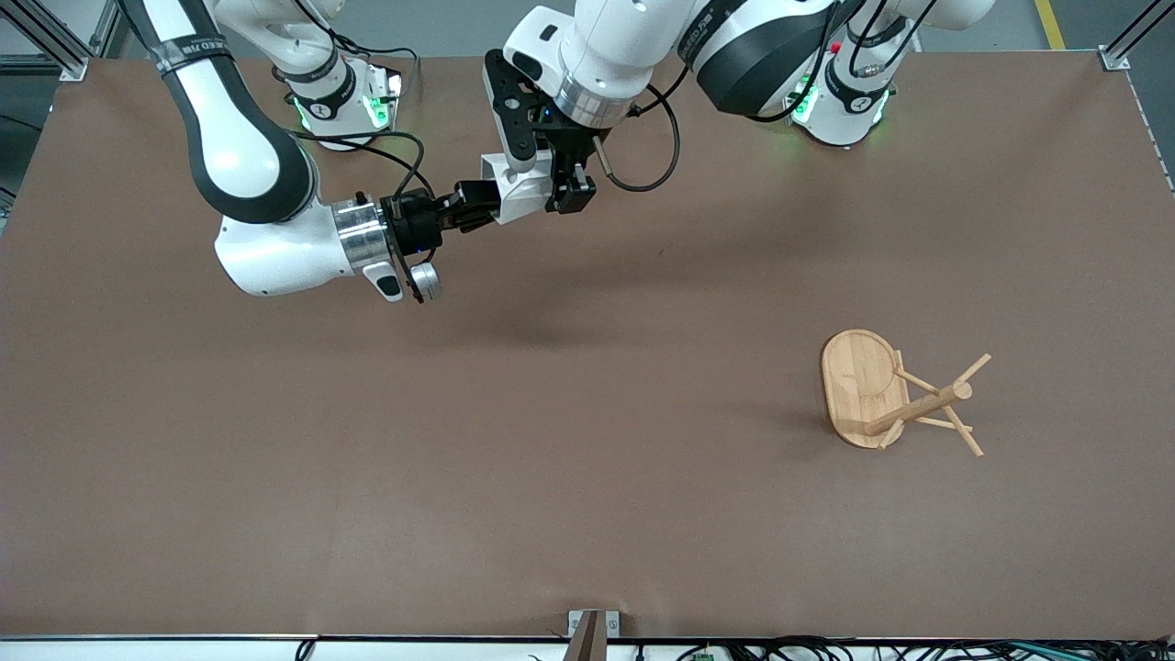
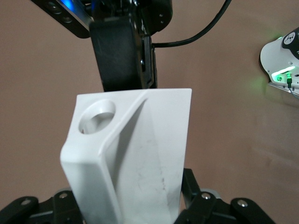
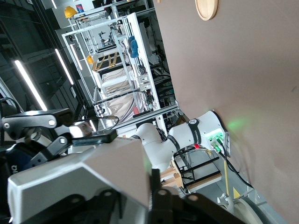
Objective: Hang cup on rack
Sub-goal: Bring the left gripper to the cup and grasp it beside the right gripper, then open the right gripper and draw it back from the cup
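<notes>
The white faceted cup (image 1: 516, 188) hangs in the air between both grippers, over the table's part near the robot bases. My right gripper (image 1: 473, 207) is opening to let go of one end of it. My left gripper (image 1: 562, 189) comes down from above and is shut on the other end. In the left wrist view the cup (image 2: 140, 154) fills the middle, its handle hole (image 2: 96, 116) showing. It also shows in the right wrist view (image 3: 84, 172). The bamboo rack (image 1: 895, 395) is on the table toward the left arm's end, apparently on its side with the pegs pointing outward.
The rack's oval base (image 1: 856, 386) also shows at the edge of the right wrist view (image 3: 206, 8). The brown table (image 1: 551, 477) is bare between the grippers and the rack. A small metal bracket (image 1: 592, 624) sits at the table's edge nearest the camera.
</notes>
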You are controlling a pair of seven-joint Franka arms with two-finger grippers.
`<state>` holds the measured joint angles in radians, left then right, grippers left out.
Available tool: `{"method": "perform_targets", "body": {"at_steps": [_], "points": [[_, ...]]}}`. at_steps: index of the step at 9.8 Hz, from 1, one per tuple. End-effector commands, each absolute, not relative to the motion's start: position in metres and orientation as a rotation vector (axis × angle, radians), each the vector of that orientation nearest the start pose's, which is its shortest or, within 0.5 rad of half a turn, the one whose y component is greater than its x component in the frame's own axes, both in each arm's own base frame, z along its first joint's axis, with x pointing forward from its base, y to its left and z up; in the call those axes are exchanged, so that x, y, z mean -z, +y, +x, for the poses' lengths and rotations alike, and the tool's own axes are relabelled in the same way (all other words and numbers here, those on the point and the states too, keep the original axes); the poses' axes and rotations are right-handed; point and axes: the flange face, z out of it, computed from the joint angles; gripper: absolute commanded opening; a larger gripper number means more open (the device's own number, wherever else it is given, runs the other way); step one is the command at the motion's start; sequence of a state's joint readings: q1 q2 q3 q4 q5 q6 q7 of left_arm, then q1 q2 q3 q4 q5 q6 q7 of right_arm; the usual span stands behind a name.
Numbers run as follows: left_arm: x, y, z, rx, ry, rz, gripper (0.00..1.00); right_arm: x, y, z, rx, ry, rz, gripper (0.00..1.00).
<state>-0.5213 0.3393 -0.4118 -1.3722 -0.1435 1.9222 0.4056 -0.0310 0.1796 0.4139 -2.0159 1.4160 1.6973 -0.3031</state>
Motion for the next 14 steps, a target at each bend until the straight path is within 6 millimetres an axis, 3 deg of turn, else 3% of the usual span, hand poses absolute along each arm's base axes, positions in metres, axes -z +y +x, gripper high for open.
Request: {"method": "perform_targets", "body": {"at_steps": [1,4,6,9,12,14], "points": [[-0.536,-0.530,0.435,0.224,2.074,-2.745,0.00,-0.435,0.293,0.491,-0.476,-0.046,-1.690,1.00],[-0.536,-0.530,0.435,0.225,2.076,-2.742,0.00,-0.433,0.289,0.493,-0.471,-0.048,-1.704,1.00],[-0.537,-0.527,0.439,0.236,2.097,-2.722,0.00,-0.437,0.273,0.501,-0.470,-0.048,-1.763,1.00],[-0.538,-0.525,0.442,0.241,2.099,-2.718,0.00,-0.470,0.240,0.531,-0.503,0.028,-1.935,1.00],[-0.548,-0.518,0.441,0.238,2.055,-2.754,0.00,-0.506,0.157,0.560,-0.459,0.067,-2.232,1.00],[-0.551,-0.489,0.465,0.184,1.880,-2.865,0.00,-0.523,0.095,0.570,-0.349,0.124,-2.481,1.00]]}}
